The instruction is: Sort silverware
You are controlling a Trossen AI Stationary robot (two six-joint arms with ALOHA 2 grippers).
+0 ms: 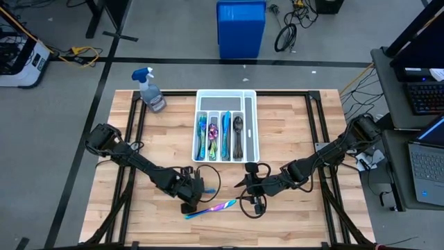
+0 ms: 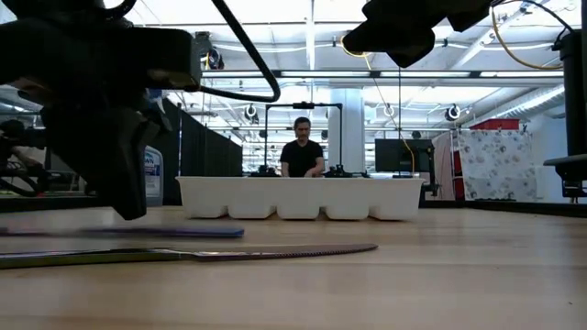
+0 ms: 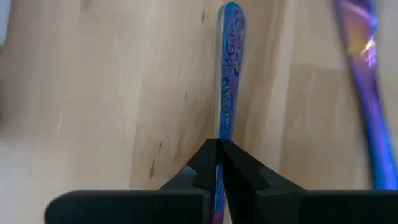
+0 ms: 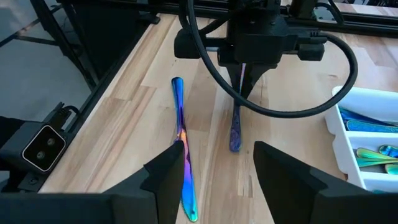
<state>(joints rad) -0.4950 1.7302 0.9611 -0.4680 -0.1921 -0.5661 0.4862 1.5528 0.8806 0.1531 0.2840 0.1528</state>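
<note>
L gripper [image 1: 197,200] is sitting low at the front-centre of the light wooden slatted table [image 1: 291,229], fingers [image 3: 239,174] pinched tight onto the handle of a slim blue patterned metal utensil [image 3: 227,93]; handle is sticking out flat past the fingertips, along the wood. In the R wrist view that same piece [image 4: 236,134] is lying on the table w/ the L arm's claw coming down onto its far end. Can't tell if it's fork or spoon, working end is hidden.

Just beside it, not touching, a long iridescent blue-purple knife [image 1: 211,207] is lying flat on the wood, running diagonal betw. the two grippers; low view is showing its blade [image 2: 275,252] resting on the table.

R gripper [image 1: 254,196] is hovering near the front-centre, just R of the knife, fingers [image 4: 283,168] partly open, holding nothing; the knife's near end is showing betw. them in the wrist view.

White plastic compartmented tray [image 1: 251,125] is sitting at table centre-back, w/ sorted cutlery already lying in its long slots: teal-blue pieces [image 1: 226,135], rainbow ones [image 1: 213,139], dark gunmetal spoon [image 1: 238,132].

Clear spray bottle w/ blue trigger [image 1: 150,90] is standing at back-L of the table, well apart from the tray. A person in dark top [image 2: 302,151] is standing in the room behind.
</note>
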